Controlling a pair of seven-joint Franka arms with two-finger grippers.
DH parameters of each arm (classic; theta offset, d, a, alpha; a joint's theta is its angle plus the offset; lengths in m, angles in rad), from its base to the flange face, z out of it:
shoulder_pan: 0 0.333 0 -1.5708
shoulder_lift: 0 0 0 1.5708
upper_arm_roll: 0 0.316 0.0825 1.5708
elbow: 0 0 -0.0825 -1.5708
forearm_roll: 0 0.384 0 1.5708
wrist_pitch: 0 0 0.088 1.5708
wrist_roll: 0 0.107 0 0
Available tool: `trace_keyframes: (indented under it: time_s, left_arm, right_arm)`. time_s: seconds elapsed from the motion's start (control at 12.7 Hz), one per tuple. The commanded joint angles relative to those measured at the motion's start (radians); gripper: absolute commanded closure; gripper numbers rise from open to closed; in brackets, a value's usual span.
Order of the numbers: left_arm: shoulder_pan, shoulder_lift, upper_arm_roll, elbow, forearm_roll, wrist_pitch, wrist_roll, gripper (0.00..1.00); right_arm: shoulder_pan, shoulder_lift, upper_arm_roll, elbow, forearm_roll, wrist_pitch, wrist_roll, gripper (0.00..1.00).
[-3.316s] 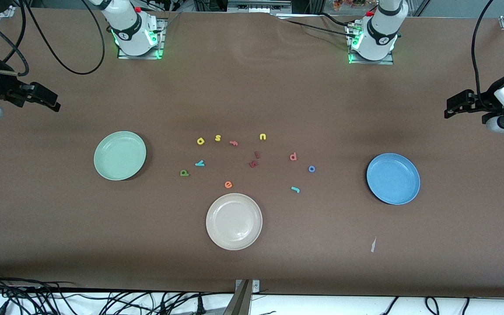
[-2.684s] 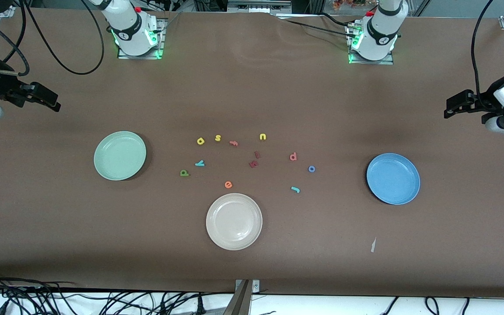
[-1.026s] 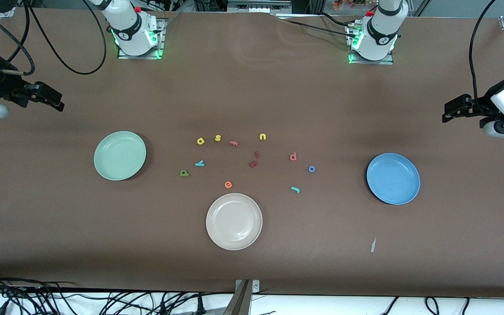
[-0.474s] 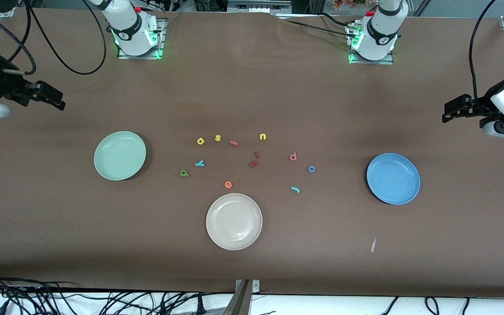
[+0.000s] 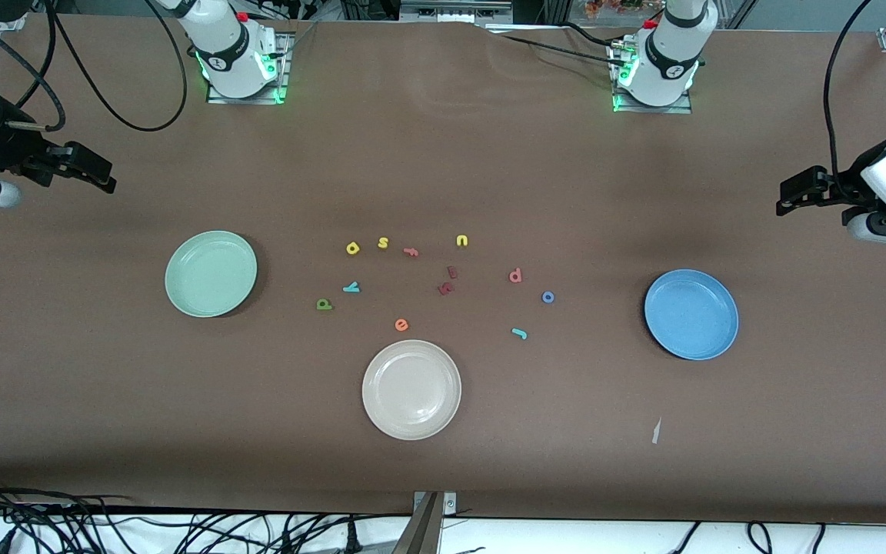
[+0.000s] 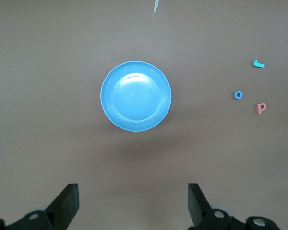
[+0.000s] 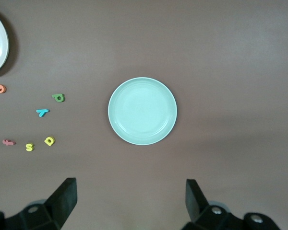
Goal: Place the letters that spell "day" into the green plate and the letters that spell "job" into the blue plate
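The green plate (image 5: 211, 274) (image 7: 142, 111) and the blue plate (image 5: 691, 314) (image 6: 136, 96) lie empty toward opposite ends of the table. Between them the letters are scattered: olive d (image 5: 324, 305), yellow a (image 5: 352, 248), teal y (image 5: 351, 288), teal j (image 5: 519, 333), blue o (image 5: 547, 297), salmon b (image 5: 515, 275). My right gripper (image 5: 97, 173) (image 7: 131, 201) hangs open and empty over bare table at the right arm's end. My left gripper (image 5: 793, 196) (image 6: 133, 203) hangs open and empty over bare table at the left arm's end.
A beige-white plate (image 5: 411, 389) lies nearer the front camera than the letters. Among the letters are a yellow s (image 5: 383, 242), a yellow u (image 5: 461, 241), a salmon f (image 5: 411, 251), an orange e (image 5: 401, 325) and two dark red letters (image 5: 447, 282). A paper scrap (image 5: 655, 431) lies near the blue plate.
Both grippers have drifted slightly toward the middle of the table, still open. Plates and letters have not moved.
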Motion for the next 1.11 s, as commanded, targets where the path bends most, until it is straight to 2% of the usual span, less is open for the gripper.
trace_keyframes:
  time_s: [0.0,1.03]
  left_arm:
    - [-0.002,0.0,-0.007,0.003,-0.009,0.003,0.008,0.0]
    - [-0.002,0.0,-0.014,0.003,-0.006,0.003,0.005,0.0]
  right_arm:
    - [0.004,-0.014,0.01,0.002,-0.008,-0.021,0.001,0.0]
    - [0.002,-0.014,0.012,0.002,-0.007,-0.035,-0.005,0.0]
